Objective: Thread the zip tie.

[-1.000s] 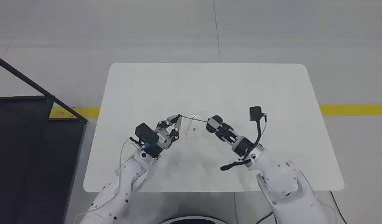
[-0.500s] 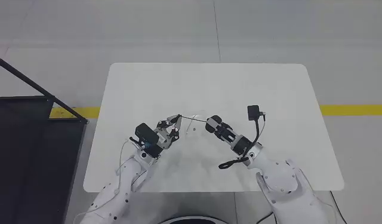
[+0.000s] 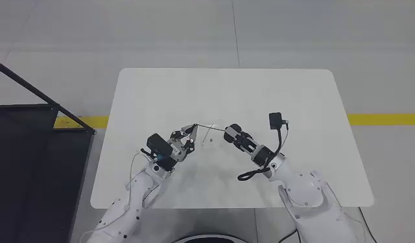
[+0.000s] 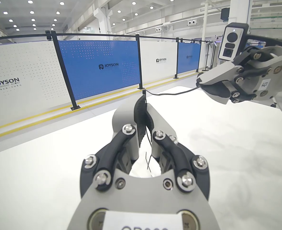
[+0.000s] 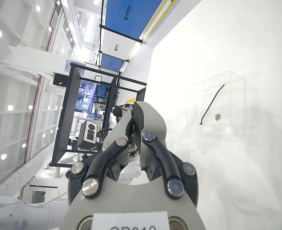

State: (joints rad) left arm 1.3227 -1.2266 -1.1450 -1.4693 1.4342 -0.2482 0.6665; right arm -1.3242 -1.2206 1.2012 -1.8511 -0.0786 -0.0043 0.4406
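A thin black zip tie (image 3: 209, 127) (image 4: 169, 94) is stretched in the air between my two grippers, above the near middle of the white table (image 3: 292, 100). My left gripper (image 3: 192, 129) (image 4: 143, 104) is shut on one end, and a short tail hangs down behind its fingers. From the other side my right gripper (image 3: 226, 134) (image 4: 199, 84) (image 5: 134, 111) is shut on the opposite end with its fingertips. The two grippers face each other, a short way apart.
A clear plastic box (image 5: 236, 89) stands on the table below the grippers, with a second black zip tie (image 5: 212, 104) inside it. A black frame (image 3: 39, 146) stands off the table's left side. The table's far half is bare.
My right arm has shifted slightly toward the left gripper, and its cable loop has swung inward. The left arm has kept still.
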